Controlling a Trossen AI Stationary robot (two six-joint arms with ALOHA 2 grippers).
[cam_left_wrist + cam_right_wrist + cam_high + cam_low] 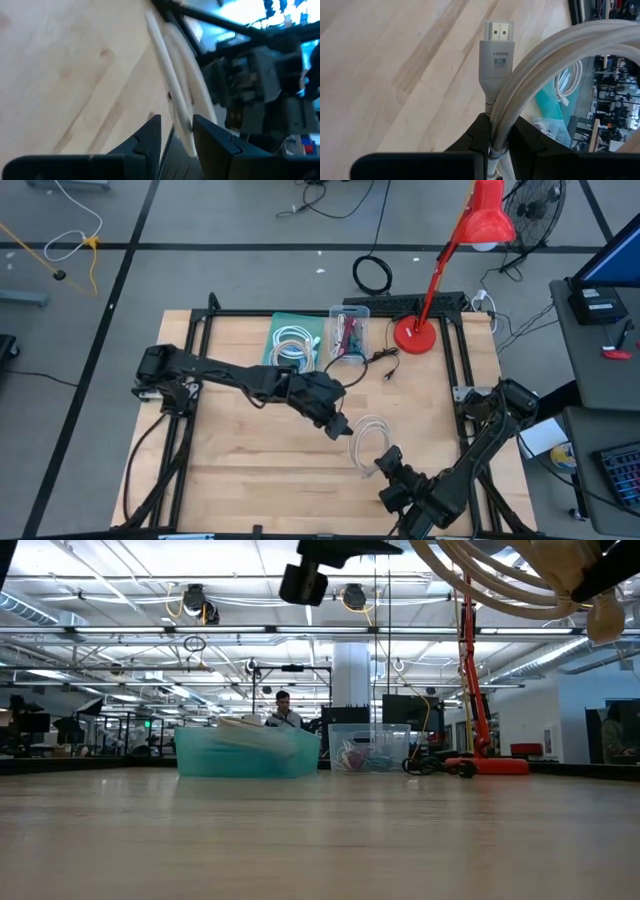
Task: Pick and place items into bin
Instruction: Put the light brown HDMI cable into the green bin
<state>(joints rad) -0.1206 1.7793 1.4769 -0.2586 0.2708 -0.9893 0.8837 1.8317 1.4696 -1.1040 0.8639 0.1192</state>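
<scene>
A white HDMI cable coil (371, 442) hangs in the air between my two grippers, over the near middle of the table; the low view shows the coil (500, 585) well above the tabletop. My left gripper (340, 427) is at the coil's left side, still part open at its strands. My right gripper (384, 463) is at its near side, shut on it beside the plug (496, 50). At the far edge stand a teal bin (281, 330) holding white coils and a clear bin (349, 330) holding small maroon and teal cords. My left gripper has a few strands of the coil's left side (181, 117) at the tips of its two parted fingers (150, 137), which lie across the strands. The coil is off the table. My right gripper pinches the bundled strands just behind the HDMI plug (498, 125) between its two fingers (479, 142). The plug sticks out forward past the fingertips and the loop (560, 50) arcs away to one side. The coil is lifted clear.
A red desk lamp (415, 335) stands at the far right, its black cord (385, 360) lying beside the clear bin. A black frame (462, 350) borders the table. Bare wood lies left of and in front of the grippers. A person (283, 710) sits beyond the table.
</scene>
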